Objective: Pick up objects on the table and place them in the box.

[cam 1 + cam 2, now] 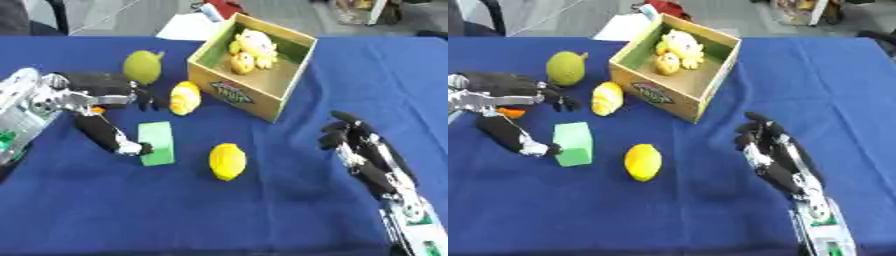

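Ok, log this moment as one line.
left hand open beside green foam block | right hand idle, open | cardboard box holds yellow toys

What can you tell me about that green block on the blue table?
The green block is a plain, bright green rectangular piece with flat faces and a matte look, perhaps foam or plastic. It lies flat on the blue tablecloth, its long side running away from the robot, left of the yellow lemon-like fruit. The left hand has a fingertip above its near left edge, not touching it; nothing else touches it either.
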{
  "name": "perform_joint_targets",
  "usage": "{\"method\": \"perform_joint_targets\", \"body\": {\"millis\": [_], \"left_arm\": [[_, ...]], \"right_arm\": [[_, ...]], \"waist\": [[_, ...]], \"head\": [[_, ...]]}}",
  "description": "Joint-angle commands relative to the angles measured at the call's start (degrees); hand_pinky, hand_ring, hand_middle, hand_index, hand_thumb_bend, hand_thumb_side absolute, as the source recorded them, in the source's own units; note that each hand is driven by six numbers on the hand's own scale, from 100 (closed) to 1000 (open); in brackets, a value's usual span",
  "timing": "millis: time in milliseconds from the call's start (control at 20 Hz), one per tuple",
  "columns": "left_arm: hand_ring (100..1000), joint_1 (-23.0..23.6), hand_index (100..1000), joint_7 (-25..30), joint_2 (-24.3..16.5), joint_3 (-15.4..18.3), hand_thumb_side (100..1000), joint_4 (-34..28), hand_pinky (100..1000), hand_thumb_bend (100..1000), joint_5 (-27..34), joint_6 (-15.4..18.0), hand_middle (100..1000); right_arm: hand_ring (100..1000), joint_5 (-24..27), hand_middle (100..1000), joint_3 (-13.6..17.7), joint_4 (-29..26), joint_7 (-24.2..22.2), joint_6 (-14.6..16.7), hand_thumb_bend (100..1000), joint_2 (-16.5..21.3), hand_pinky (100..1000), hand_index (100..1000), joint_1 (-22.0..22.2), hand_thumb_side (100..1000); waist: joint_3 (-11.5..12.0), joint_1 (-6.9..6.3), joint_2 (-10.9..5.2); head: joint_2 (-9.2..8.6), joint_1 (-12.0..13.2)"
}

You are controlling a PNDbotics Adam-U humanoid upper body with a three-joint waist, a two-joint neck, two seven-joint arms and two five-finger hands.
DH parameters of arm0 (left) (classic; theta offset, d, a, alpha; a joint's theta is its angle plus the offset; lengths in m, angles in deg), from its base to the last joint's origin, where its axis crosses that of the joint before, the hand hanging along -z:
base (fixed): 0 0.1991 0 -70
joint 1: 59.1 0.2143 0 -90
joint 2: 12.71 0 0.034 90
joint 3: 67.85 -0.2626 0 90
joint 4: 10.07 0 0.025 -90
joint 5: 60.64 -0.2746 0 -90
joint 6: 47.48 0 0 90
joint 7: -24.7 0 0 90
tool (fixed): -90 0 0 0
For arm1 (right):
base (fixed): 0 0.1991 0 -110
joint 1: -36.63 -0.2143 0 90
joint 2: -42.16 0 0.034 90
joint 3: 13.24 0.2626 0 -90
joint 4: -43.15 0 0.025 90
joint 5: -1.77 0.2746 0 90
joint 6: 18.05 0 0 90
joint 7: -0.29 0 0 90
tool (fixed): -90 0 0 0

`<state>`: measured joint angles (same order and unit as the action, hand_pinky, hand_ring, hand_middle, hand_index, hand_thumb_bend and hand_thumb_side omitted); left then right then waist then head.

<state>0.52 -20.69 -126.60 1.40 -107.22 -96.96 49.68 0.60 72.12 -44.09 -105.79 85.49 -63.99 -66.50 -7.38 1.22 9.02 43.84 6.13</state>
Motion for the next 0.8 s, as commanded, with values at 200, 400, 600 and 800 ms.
{"method": "perform_joint_targets", "body": {"millis": [200,400,600,800], "left_arm": [[786,-0.93,967,-2.38,1.02,-1.02,534,2.27,825,445,-7.08,0.16,815],[775,-0.39,958,-2.84,1.97,-1.72,539,3.64,818,448,-8.26,0.43,806],[739,0.27,923,-4.6,2.99,-1.85,455,4.95,790,427,-9.92,-0.05,766],[677,1.43,863,-7.38,3.98,-1.09,309,5.44,743,396,-11.57,-0.64,700]], "right_arm": [[654,-0.1,664,0.06,-0.67,-0.02,0.06,100,0.78,636,890,-0.56,413],[654,-0.08,664,0.07,-0.69,0.01,0.04,100,0.72,636,890,-0.55,413],[654,-0.07,664,0.05,-0.71,-0.02,0.04,100,0.63,636,889,-0.54,413],[653,-0.04,664,0.13,-0.71,0.08,0.01,100,0.63,636,889,-0.54,413]], "waist": [[-0.04,-0.6,-1.65],[-0.02,-0.52,-1.59],[-0.03,-0.42,-1.55],[0.02,-0.35,-1.49]], "head": [[0.28,0.0],[0.21,0.0],[0.2,-0.02],[0.17,-0.01]]}}
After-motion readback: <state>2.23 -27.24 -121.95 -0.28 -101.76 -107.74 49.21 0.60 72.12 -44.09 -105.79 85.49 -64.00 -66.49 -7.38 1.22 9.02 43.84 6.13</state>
